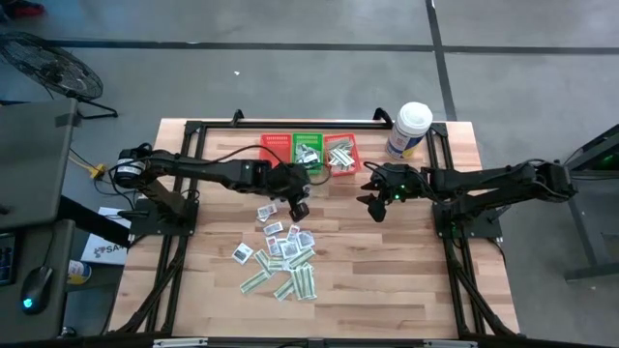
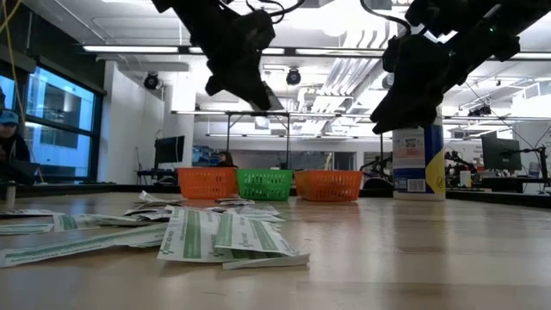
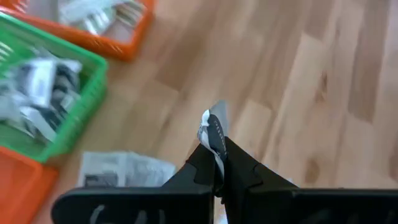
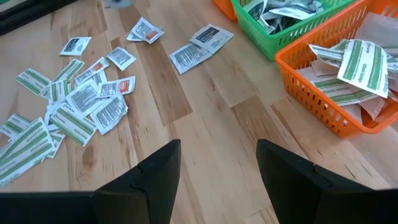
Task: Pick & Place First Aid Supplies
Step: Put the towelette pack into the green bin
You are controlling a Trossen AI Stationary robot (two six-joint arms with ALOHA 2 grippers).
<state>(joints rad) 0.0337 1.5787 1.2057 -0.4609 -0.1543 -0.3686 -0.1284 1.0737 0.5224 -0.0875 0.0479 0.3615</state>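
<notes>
Across the wooden table (image 2: 413,258), green-and-white strip packets (image 2: 228,241) lie in a loose heap close to the lens, with more flat packets (image 2: 60,226) scattered toward the left edge. Well behind them stand three mesh baskets in a row: an orange basket (image 2: 207,182), a green basket (image 2: 264,184) and another orange basket (image 2: 329,185). A white tub with a blue label (image 2: 418,164) stands right of them. My left gripper (image 2: 258,99) and right gripper (image 2: 398,116) hang above the table.
</notes>
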